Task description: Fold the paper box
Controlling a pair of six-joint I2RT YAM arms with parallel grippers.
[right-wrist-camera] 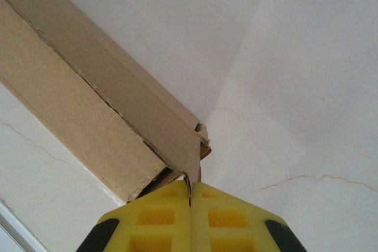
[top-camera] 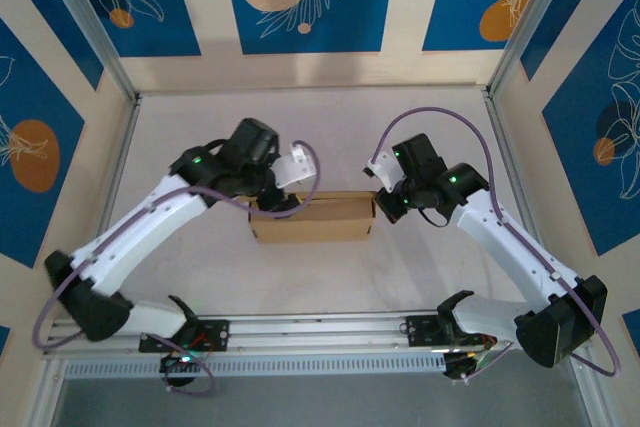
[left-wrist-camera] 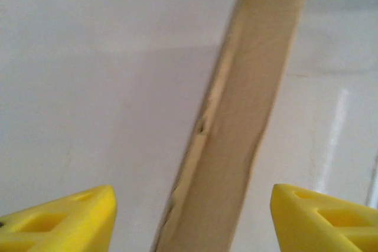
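My right gripper (right-wrist-camera: 190,202) has its yellow pads pressed together, and a thin corner flap of the plain brown cardboard paper box (right-wrist-camera: 88,110) looks pinched in the seam between them. My left gripper (left-wrist-camera: 192,199) stands apart, its yellow fingers (left-wrist-camera: 59,222) on either side of the box's narrow edge without touching it. From above, the paper box lies as a shallow carton in the middle of the white worktop (top-camera: 300,277), with a gripper at each end. I judge the step in hand to be tucking the end flaps home. To do it well, I would hold the right pinch steady, bring the left fingers down square across the wall, and close slowly so the thin card creases on its score rather than buckling.
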